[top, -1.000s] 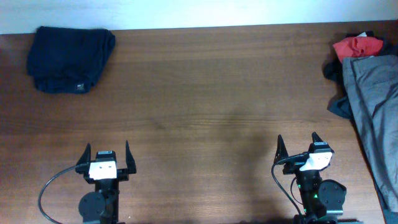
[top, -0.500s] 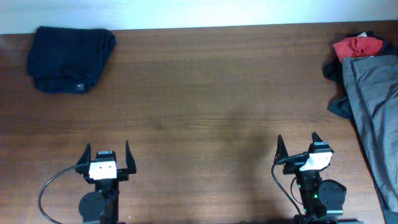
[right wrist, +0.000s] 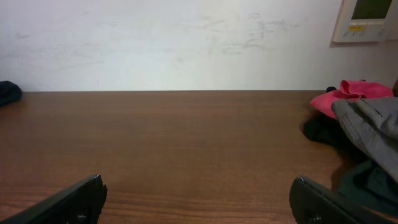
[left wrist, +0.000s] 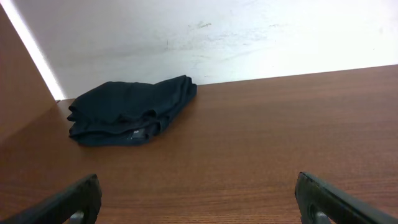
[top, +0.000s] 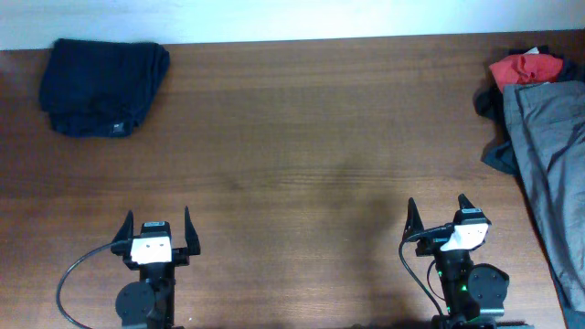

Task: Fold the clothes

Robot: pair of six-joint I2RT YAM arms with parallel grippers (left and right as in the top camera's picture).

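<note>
**Limp Grey-Olive Garment Lies Untouched at the Table's Right Edge**

The crumpled grey-olive cotton trouser-like garment [top: 548, 155] is heaped at the right edge of the brown wooden table [top: 302, 137]. It is judged light, soft and limp, best pinched at an outer hem. The right gripper [top: 436, 206] and left gripper [top: 157, 219] are seen wide open and empty.

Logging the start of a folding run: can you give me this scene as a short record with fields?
table: brown wood
grey garment: unfolded, rumpled, right side of table, untouched
navy garment: folded, far left corner
red garment: bunched, on the far side of the grey garment
left pincer: open, empty, near edge
right pincer: open, empty, near edge
folding: not begun
</note>
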